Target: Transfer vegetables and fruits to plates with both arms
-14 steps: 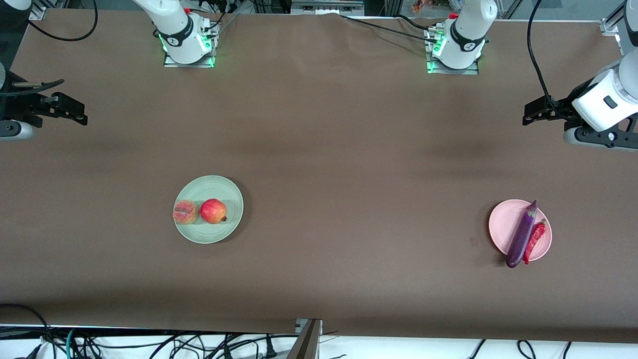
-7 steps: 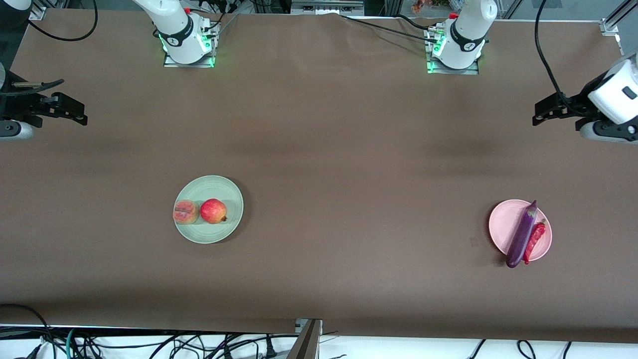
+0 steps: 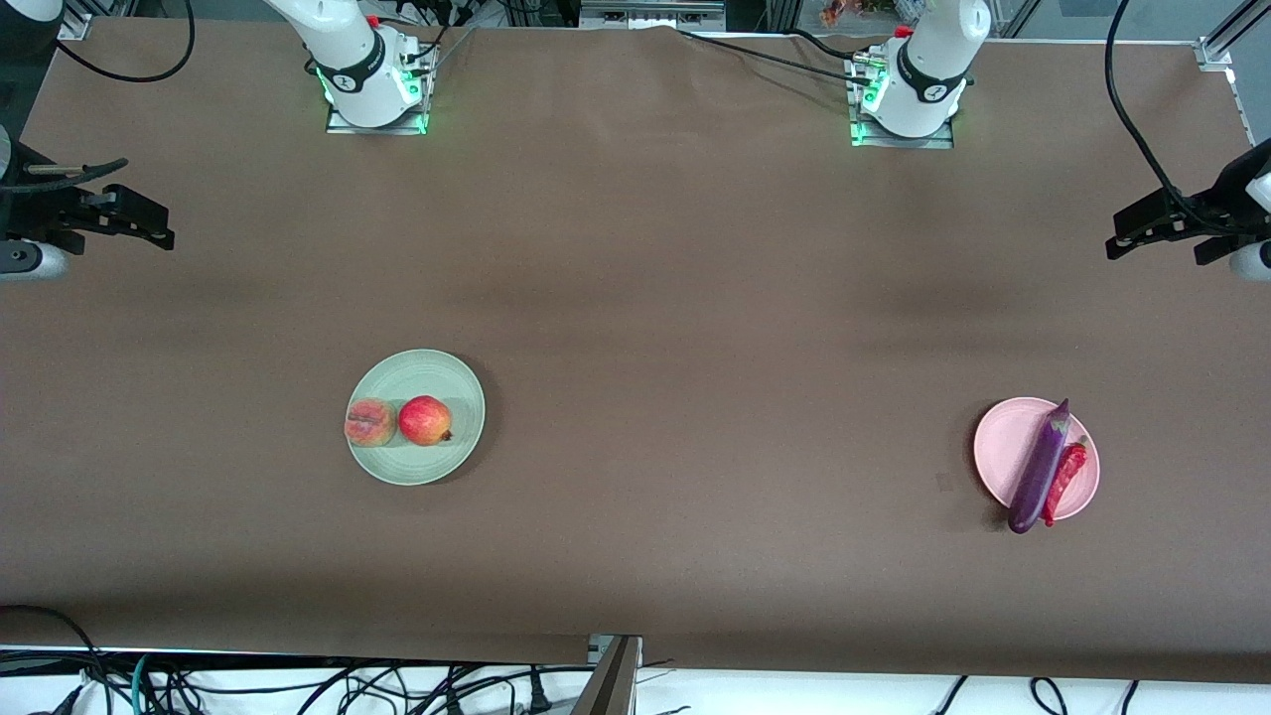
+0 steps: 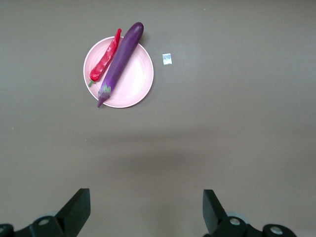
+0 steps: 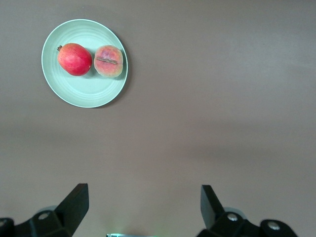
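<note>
Eggplant (image 3: 1039, 473) lies lengthwise across the pink plate (image 3: 1003, 449), stem farther from the camera; both grippers' fingers released.

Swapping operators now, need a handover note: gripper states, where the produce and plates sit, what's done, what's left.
Left gripper: open, empty, over the left arm's end of the table.
Right gripper: open, empty, over the right arm's end.
Pale green plate: holds the peach and the pomegranate-like fruit, side by side.
Pale pink plate: holds the eggplant and the red chili pepper; the eggplant's blunt end overhangs the rim nearest the front camera.
Done: all four items are plated.
Left: nothing to move, by the look of it.
</note>
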`<state>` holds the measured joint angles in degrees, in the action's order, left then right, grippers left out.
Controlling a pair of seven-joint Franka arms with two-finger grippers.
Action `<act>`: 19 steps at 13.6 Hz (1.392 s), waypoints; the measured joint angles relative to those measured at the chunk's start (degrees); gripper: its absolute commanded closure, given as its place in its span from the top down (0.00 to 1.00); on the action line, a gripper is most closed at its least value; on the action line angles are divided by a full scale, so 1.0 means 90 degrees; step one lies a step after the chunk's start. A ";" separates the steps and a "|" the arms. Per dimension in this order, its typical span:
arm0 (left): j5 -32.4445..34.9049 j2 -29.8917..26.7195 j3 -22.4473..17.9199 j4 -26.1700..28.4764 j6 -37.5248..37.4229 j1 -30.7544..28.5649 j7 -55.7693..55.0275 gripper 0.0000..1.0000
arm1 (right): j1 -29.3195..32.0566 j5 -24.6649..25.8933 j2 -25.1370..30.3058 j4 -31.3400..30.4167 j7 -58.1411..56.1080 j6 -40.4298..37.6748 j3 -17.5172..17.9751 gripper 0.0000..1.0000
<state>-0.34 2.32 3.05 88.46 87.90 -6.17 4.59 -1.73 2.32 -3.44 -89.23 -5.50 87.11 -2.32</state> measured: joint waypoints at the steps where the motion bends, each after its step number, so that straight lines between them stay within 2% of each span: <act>1: 0.0095 0.0035 0.0015 -0.0016 0.0000 0.0003 0.0000 1.00 | 0.0000 0.0000 -0.0010 0.0000 0.0000 0.0000 0.0000 1.00; 19: 0.0191 0.0190 0.0092 -0.0071 0.0091 0.0021 0.0000 1.00 | 0.0004 -0.0001 -0.0050 0.0036 0.0000 0.0010 -0.0058 1.00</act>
<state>1.38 4.02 3.88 87.82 88.72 -5.98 4.59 -1.70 2.32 -3.89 -88.90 -5.50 87.19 -2.84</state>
